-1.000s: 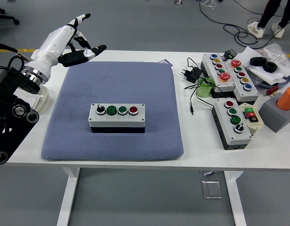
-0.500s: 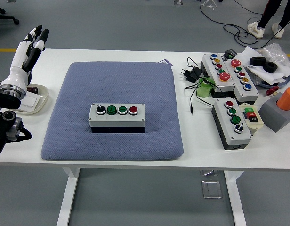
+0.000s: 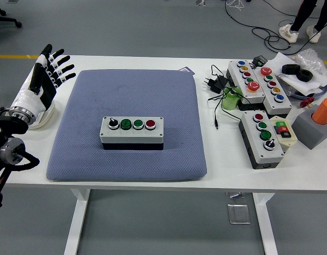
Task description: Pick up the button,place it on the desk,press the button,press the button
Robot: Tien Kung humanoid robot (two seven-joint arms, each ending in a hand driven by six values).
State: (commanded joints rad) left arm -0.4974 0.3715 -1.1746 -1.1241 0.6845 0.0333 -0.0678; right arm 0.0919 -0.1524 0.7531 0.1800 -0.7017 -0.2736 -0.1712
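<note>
Since half a second ago the left hand (image 3: 46,79) has turned from edge-on to show its palm side, fingers (image 3: 61,69) spread and fanned, holding nothing; a second ago it was higher and farther in over the mat's corner, so it has pulled back toward the table's left edge. The right hand is out of view.

The button box (image 3: 131,130), grey-white with a black selector, two green caps and one red in a row, sits on the blue mat (image 3: 126,101) well to the hand's right and nearer the table's front edge. It already rests flat, so the placing looks done, and pressing appears to be what remains.

To press well, the hand should travel right and forward until one fingertip hangs directly above the chosen cap, the other fingers tucked clear of neighbouring caps, which sit close together. Push straight down: the mat is soft, so a slanted push could tip or slide the box. The selector knob at the box's end nearest the hand is best avoided on approach.

Just beside the wrist lies a white dish-like object (image 3: 44,118), so the arm should lift before sweeping across.

No brand, label or writing is legible anywhere; the caps are too small to read.
</note>
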